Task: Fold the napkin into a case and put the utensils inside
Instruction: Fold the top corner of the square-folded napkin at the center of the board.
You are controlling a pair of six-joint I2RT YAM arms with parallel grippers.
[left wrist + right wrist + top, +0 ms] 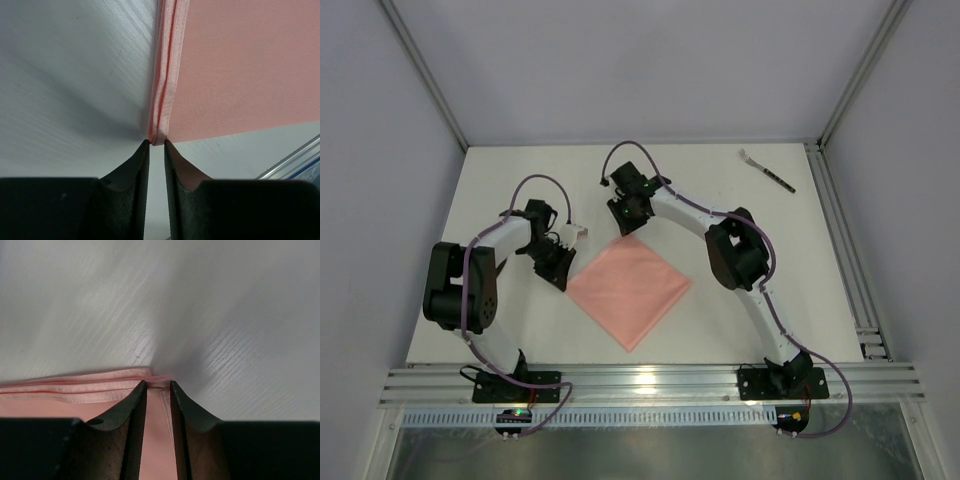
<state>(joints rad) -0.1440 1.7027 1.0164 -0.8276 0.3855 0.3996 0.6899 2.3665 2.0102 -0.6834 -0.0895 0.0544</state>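
Note:
The salmon-pink napkin (630, 288) lies flat on the white table, folded to a smaller square that sits like a diamond. My left gripper (563, 277) is at its left corner. In the left wrist view the jaws stand a narrow gap apart, and the gripper (156, 142) pinches the layered corner of the napkin (240, 70). My right gripper (626, 226) is at the top corner. In the right wrist view it (158, 384) is closed to a narrow gap, with the napkin (75, 392) running between the jaws. The fork (767, 170) lies at the far right, away from both grippers.
An aluminium rail (840, 240) runs along the table's right edge, close to the fork. Another rail (650, 382) runs along the near edge by the arm bases. Grey walls enclose the back and sides.

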